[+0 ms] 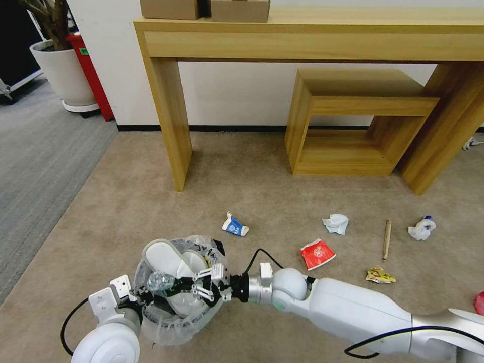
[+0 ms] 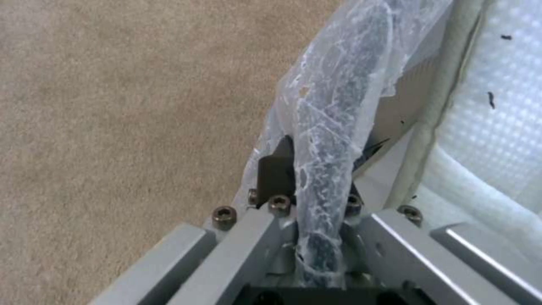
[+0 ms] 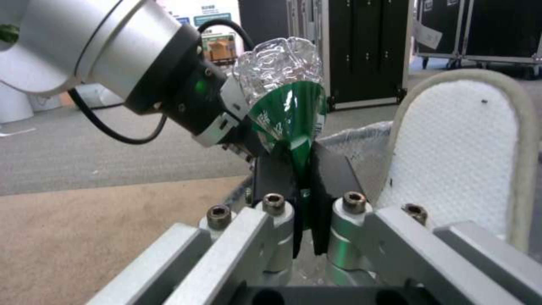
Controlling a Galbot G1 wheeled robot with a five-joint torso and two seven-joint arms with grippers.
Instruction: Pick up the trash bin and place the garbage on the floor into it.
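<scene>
The trash bin, dark with a whitish bag liner, hangs by its rim in my shut left gripper at the lower left of the head view. Two white slippers stand in it. Over its opening, my right gripper is shut on a small clear bottle with a green label. Garbage on the carpet beyond: a blue-white carton, a red paper cup, a tissue wad, a wooden stick, a yellow wrapper and another white wad.
A long wooden desk stands against the far wall, with a low wooden shelf under it. A white plant pot and a red box stand at the far left. Something red lies at the right edge.
</scene>
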